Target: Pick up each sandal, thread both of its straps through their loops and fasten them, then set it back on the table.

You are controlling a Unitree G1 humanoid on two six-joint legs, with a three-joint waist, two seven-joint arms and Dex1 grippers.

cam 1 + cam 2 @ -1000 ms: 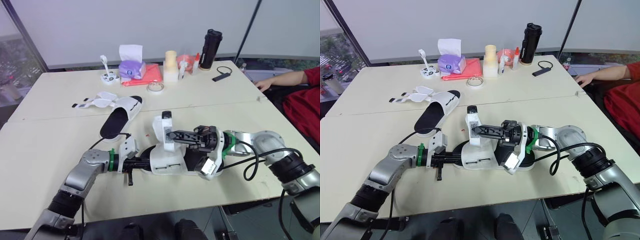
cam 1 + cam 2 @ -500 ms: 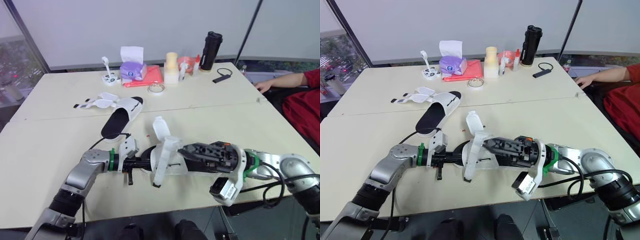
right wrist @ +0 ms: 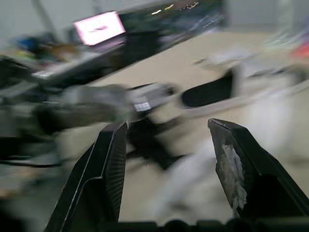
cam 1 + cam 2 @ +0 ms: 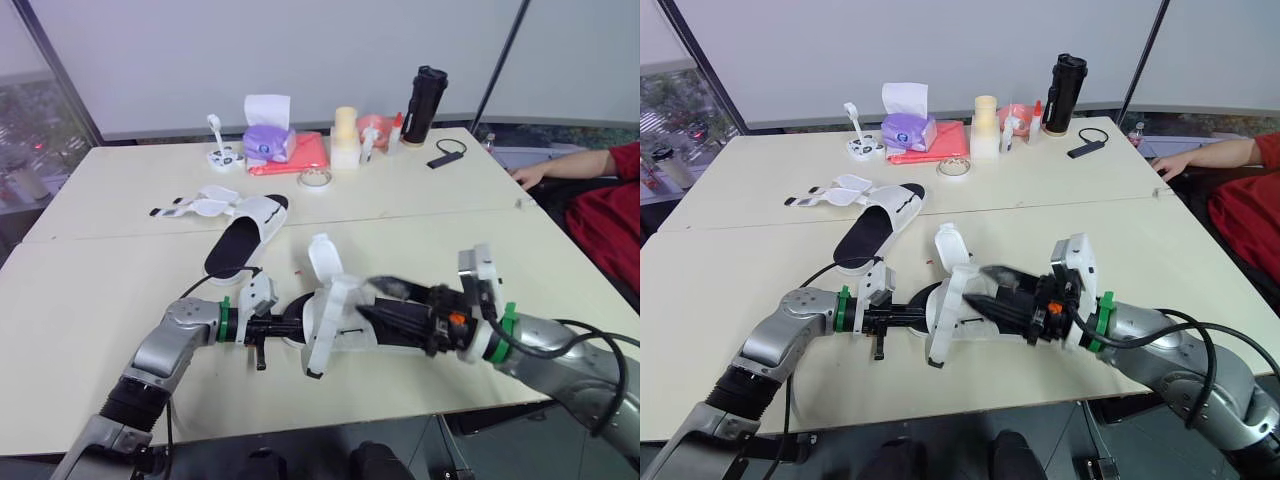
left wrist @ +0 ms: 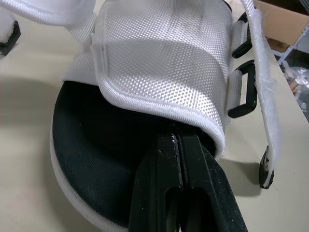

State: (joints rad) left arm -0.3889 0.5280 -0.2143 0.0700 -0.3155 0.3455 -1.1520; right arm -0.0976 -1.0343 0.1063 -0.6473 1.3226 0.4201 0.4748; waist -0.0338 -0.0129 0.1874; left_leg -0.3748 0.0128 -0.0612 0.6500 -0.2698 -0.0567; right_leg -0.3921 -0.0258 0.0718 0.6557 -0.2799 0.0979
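Observation:
The near sandal [image 4: 335,322], white with a black footbed, lies in front of me with its toe toward my left arm. My left gripper [image 4: 290,325] is shut at the front edge of the upper [image 5: 96,159]. One strap [image 4: 323,257] stands up and the other [image 4: 318,345] hangs over the near side, with both black loops [image 5: 241,92] empty. My right gripper [image 4: 368,297] is open just right of the upper, holding nothing. The second sandal [image 4: 240,238] lies at the back left, its straps [image 4: 195,207] spread out.
Along the far edge stand a purple tissue box [image 4: 265,140], a red cloth [image 4: 305,152], a tape roll [image 4: 313,178], a cream cup stack [image 4: 345,135] and a black bottle [image 4: 425,90]. A person's arm [image 4: 570,160] rests at the table's right edge.
My right gripper let go of the strap it held upright and rolled over; it is now open beside the sandal. The strap has flopped down. The left gripper has not moved.

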